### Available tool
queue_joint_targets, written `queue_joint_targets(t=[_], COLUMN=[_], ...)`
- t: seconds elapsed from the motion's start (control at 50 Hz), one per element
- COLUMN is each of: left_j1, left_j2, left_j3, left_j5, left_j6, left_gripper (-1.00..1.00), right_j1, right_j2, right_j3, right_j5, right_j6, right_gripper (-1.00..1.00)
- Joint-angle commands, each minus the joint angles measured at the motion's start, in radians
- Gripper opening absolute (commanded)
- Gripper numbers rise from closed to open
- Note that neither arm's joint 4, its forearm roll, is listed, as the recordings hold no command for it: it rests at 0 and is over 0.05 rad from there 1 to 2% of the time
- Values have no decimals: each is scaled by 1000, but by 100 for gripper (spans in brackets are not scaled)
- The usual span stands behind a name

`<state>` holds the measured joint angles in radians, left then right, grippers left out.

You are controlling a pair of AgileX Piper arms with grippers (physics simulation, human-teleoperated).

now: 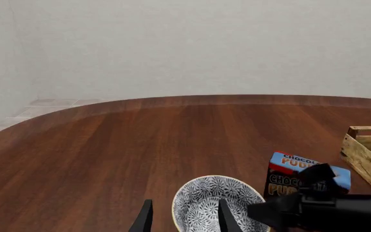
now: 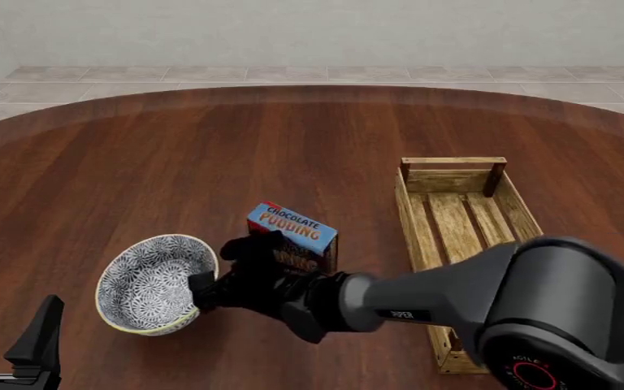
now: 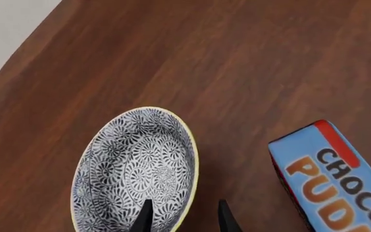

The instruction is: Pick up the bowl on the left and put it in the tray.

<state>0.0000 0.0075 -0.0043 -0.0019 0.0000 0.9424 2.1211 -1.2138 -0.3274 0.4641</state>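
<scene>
Your round ceramic bowl with the black-and-white floral pattern (image 2: pixel 155 282) sits on the dark wood-grain table (image 2: pixel 290 154) at front left, tilted, its mouth facing up and away from the right arm. The long, light-wood slatted tray (image 2: pixel 458 236) lies well apart to the right, its long axis running away from you. The right gripper (image 3: pixel 184 217) straddles the bowl's near cream rim: one finger inside, one outside, narrowly parted; whether they grip the rim cannot be told. The left gripper (image 2: pixel 9 329) hovers at front left, fingers released, touching nothing. A blue chocolate pudding box (image 2: pixel 292 236) stands just beside the bowl.
</scene>
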Motion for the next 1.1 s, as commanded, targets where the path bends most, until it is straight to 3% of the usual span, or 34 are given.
queue_joint_targets(t=[0.02,0.36,0.38,0.7,0.78,0.98,1.1], left_j1=[0,0,0,0,0,0,0], left_j2=[0,0,0,0,0,0,0], left_j3=[0,0,0,0,0,0,0], left_j5=[0,0,0,0,0,0,0], left_j6=[0,0,0,0,0,0,0], left_gripper=[100,100,100,100,100,100,100], right_j1=[7,22,26,41,27,60,72], right_j2=[84,140,142,111,51,-88,-193], right_j3=[-19,-34,-33,-10,17,94,150], right_j5=[-5,-35,-34,-37,-31,-36,-37], right_j6=[34,105,102,93,24,-57,-136], right_gripper=[100,100,-100,-100,-100,-100,-100])
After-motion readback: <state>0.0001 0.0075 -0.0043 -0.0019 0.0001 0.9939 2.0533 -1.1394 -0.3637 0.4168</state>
